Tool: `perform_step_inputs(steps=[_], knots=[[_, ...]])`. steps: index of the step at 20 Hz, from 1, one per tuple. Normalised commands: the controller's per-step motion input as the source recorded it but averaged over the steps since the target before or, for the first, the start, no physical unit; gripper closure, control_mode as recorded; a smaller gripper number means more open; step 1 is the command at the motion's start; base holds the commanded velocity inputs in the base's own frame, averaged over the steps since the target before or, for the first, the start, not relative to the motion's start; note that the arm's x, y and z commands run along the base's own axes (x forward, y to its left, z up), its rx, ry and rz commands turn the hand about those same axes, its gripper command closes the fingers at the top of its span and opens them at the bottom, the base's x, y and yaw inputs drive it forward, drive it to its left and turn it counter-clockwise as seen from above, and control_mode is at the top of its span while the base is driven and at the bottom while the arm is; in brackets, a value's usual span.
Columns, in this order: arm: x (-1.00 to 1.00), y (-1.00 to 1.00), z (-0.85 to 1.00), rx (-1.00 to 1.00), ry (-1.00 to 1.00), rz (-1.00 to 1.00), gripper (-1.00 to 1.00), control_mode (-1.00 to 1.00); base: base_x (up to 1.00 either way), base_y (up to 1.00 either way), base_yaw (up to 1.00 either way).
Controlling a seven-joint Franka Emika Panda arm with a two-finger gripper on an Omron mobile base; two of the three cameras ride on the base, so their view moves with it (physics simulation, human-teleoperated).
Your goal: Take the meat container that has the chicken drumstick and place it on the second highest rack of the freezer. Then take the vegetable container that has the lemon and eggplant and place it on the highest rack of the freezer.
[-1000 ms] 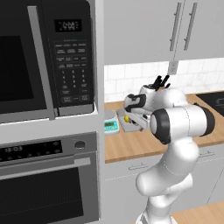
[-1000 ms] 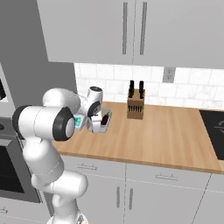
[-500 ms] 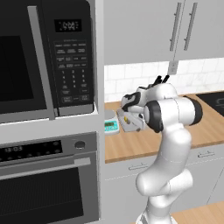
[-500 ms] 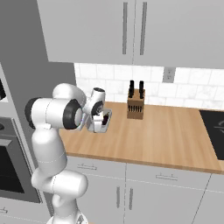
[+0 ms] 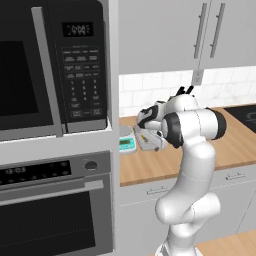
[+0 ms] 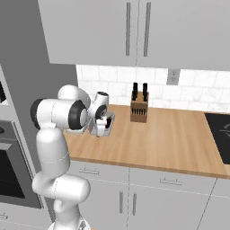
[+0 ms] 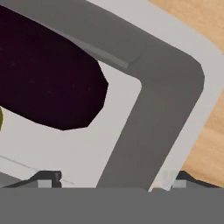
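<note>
At centre frame of the left base view, the gripper [image 5: 149, 131] is seen pressed against the vegetable container [image 5: 148, 140], which sits flat on the wooden counter [image 5: 235, 145] just right of a small teal-faced scale [image 5: 126, 144]. Compared with a second ago, the arm's elbow is raised and drawn in, and the container still rests flat on the counter; this is judged to mean that the second container is being picked up, with the carry to the freezer not yet done. No freezer is shown in any view.

From the right base view, the container [image 6: 104, 126] is seen left of the knife block [image 6: 139, 106], with something dark inside, but the jaws are hidden behind the hand. Only the hand view shows the contents up close: the eggplant [image 7: 48, 83] fills the upper left, a sliver of the lemon [image 7: 1, 118] sits at the left edge, and the container's grey rim [image 7: 148, 122] runs between the two fingertips [image 7: 48, 177], one on each side of the wall. The claw thus appears wide open around that rim.
</note>
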Motion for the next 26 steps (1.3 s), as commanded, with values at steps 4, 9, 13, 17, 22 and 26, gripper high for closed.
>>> perform_step_inputs(steps=[4, 9, 13, 17, 22, 26], knots=[[0.0, 0.22, -0.38, 0.0, 0.0, 0.0, 1.0, -1.0, 0.0, 0.0, 0.0], [0.0, 0.0, -0.11, 0.0, 0.02, 0.01, 1.0, -1.0, 0.0, 0.0, 0.0], [-0.05, 0.0, 0.0, 0.0, -0.03, 0.0, 1.0, -1.0, 0.0, 0.0, 0.0], [-0.59, -0.05, 0.27, 0.0, -0.25, 0.0, 1.0, -1.0, 0.0, 0.0, 0.0], [-0.68, -0.02, 0.44, 0.0, -0.26, 0.0, 1.0, -1.0, 0.0, 0.0, 0.0], [-0.63, 0.0, 0.72, 0.0, -0.06, 0.0, 1.0, -1.0, 0.0, 0.0, 0.0]])
